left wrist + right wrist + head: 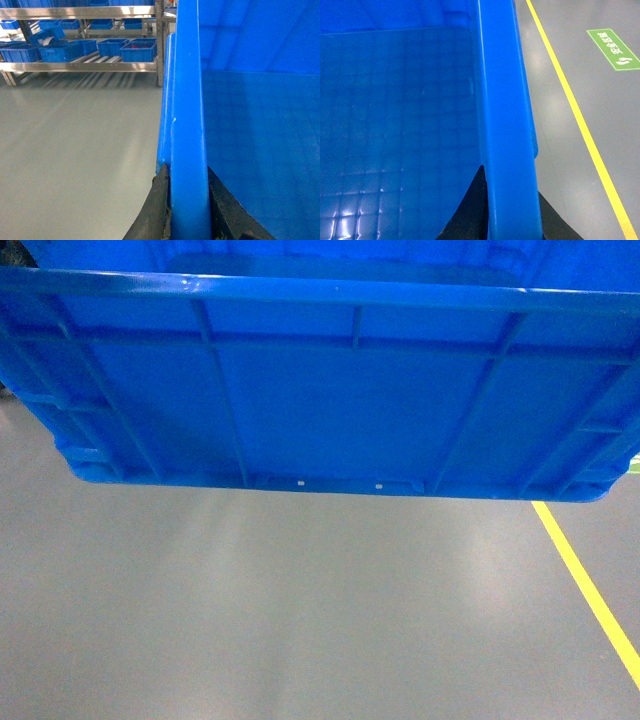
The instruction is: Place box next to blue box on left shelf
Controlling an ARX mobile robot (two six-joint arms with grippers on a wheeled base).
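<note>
Both tools, left tool (pixel 189 210) and right tool (pixel 510 210), pinch the box (pixel 330 410) rim tight, so it stays up off the floor (pixel 300 610).

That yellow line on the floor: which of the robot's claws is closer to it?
Right. The right claw grips the crate rim on the side beside the yellow line. The left claw grips the opposite rim, facing the shelves.

box (pixel 330 410): bright blue ribbed crate, open-top, empty, held off floor, fills upper half of head view | left shelf (pixel 95 59): roller rack, upper left of left-wrist view, well apart
</note>
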